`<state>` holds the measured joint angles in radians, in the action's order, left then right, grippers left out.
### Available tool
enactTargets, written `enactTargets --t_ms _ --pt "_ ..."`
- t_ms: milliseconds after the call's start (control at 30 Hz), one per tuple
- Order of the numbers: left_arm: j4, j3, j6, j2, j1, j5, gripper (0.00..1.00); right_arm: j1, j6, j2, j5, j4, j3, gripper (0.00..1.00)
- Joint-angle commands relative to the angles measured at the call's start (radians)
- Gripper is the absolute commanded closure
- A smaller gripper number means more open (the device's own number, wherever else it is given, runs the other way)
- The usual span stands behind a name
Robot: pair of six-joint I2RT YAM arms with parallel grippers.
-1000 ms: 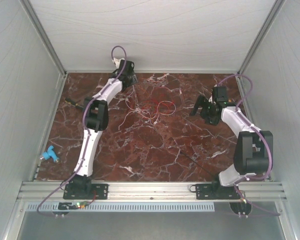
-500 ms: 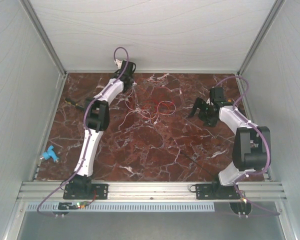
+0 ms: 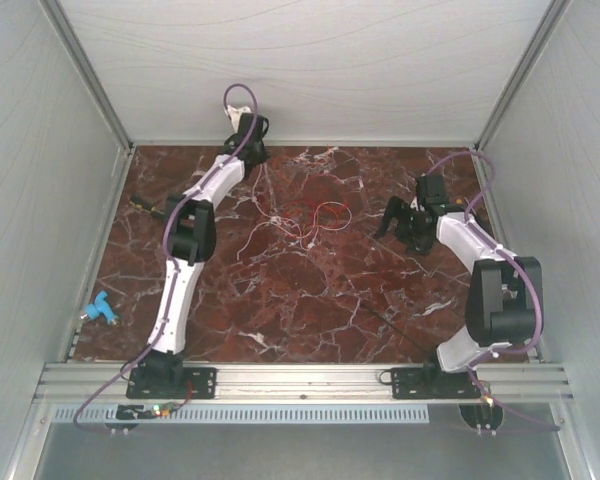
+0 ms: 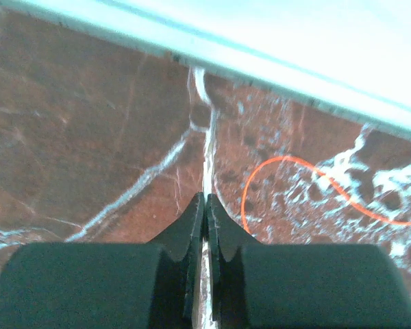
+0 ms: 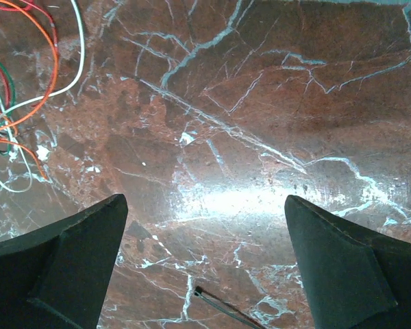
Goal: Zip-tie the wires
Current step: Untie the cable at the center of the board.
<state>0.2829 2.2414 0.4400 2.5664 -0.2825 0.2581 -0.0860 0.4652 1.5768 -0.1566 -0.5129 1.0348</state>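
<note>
Red, orange and white, the wires (image 3: 318,214) lie in loose loops on the far middle of the marble table (image 3: 310,300), between the two arms. In the right wrist view their tangle (image 5: 27,82) fills the upper left corner, with a green strand among them. In the left wrist view one orange loop (image 4: 281,162) curves flat on the stone just right of the fingertips. The left gripper (image 3: 257,152) is at the far edge of the table, close to the white back wall (image 3: 310,70). Its jaws are pressed together (image 4: 205,200), with a thin white strand running out between the tips, so it appears to pinch one wire. The right gripper (image 3: 398,230) hovers right of the tangle and apart from it, its fingers spread wide (image 5: 204,200) over bare stone, holding nothing. A thin dark strip, seemingly the zip tie (image 5: 218,306), lies at the bottom edge of that view. A small blue object (image 3: 99,310) sits near the table's left edge.
</note>
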Motion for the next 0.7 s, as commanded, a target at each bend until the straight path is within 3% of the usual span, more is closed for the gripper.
enactTargets --t_ms 0,300,667 --pt "-0.186 0.024 -0.031 -0.143 0.015 0.075 1.00 -0.018 -0.007 -0.066 0.011 0.005 0.006 0.02" --pt "-0.349 0.057 -0.070 -0.278 0.017 0.110 1.00 -0.043 -0.012 -0.106 0.012 0.030 0.021 0.02" --pt "-0.688 0.144 -0.148 -0.383 -0.022 -0.015 1.00 -0.071 -0.048 -0.200 0.025 0.186 0.017 0.02"
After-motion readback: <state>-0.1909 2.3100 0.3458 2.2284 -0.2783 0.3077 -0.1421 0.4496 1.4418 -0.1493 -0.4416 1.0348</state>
